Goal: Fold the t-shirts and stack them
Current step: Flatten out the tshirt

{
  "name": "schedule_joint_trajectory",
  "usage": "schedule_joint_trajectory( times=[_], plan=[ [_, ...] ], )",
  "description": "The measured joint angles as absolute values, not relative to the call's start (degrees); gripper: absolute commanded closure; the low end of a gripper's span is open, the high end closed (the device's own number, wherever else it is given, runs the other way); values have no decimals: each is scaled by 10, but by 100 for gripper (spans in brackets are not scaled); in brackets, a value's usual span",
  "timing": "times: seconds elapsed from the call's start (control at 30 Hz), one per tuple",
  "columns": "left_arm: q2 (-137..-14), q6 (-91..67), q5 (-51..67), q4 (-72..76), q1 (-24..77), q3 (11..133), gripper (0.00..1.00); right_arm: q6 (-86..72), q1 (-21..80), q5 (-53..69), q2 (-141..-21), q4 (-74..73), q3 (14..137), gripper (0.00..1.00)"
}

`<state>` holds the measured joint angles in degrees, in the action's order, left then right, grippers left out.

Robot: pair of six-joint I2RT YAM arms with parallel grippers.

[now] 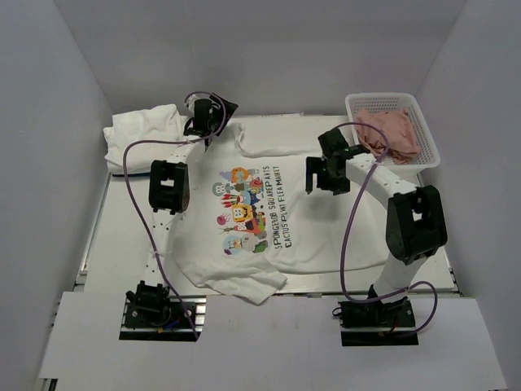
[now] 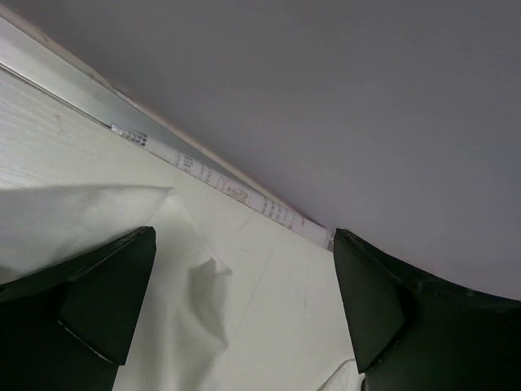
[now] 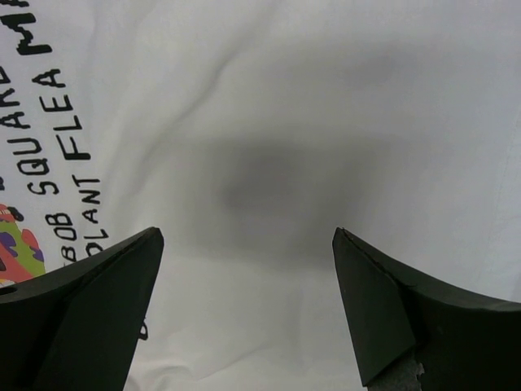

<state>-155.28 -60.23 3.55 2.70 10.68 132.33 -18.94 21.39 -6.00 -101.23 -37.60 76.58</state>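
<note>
One t-shirt looks finished: a folded white bundle (image 1: 146,134) sits at the far left corner of the surface (image 1: 122,228). The printed t-shirt (image 1: 301,236) lies open and flat across the middle, cartoon and lettering face up, with its near hem rumpled over on itself. I'd judge it barely begun, with every fold and the stacking onto the bundle still to do. At the far right a white basket (image 1: 383,98) holds some pinkish cloth (image 1: 391,134); from here I can't say whether that's more shirts.

The left hand (image 1: 207,114) is reached out to the far edge of the shirt, just beside the bundle. Its own camera shows the fingers (image 2: 106,293) wide apart with nothing between them, white cloth below and the back wall beyond. The right hand (image 1: 326,173) hangs over the plain right half of the shirt, pointing down, fingers (image 3: 98,301) spread and empty, its shadow on the fabric.
</note>
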Motion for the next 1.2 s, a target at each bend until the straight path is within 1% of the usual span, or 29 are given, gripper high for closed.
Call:
schedule_joint_trajectory(
  times=[0.17,0.37,0.5,0.6,0.67,0.8,0.9,1.03,1.2],
  plan=[
    [-1492,-542,37,5,106,1259,0,-177,215,-60,-999,-366,762,10],
    [-1305,-437,38,-88,109,1102,0,-146,218,-53,-1006,-329,775,10],
    [-1152,-407,15,-140,111,958,0,-132,232,-36,-1078,-300,863,10],
    [-1056,-404,2,-169,112,835,0,-128,255,-11,-1166,-270,958,10],
    [-1013,-404,-4,-194,114,760,0,-131,274,2,-1235,-261,1039,10],
    [-989,-406,14,-202,115,642,0,-148,309,21,-1344,-232,1154,10],
    [-992,-413,41,-211,115,587,0,-177,326,33,-1385,-206,1174,10],
    [-989,-416,62,-201,114,581,0,-208,330,38,-1409,-159,1185,10],
    [-981,-417,69,-189,110,568,0,-235,319,5,-1460,-96,1256,10]
  ],
)
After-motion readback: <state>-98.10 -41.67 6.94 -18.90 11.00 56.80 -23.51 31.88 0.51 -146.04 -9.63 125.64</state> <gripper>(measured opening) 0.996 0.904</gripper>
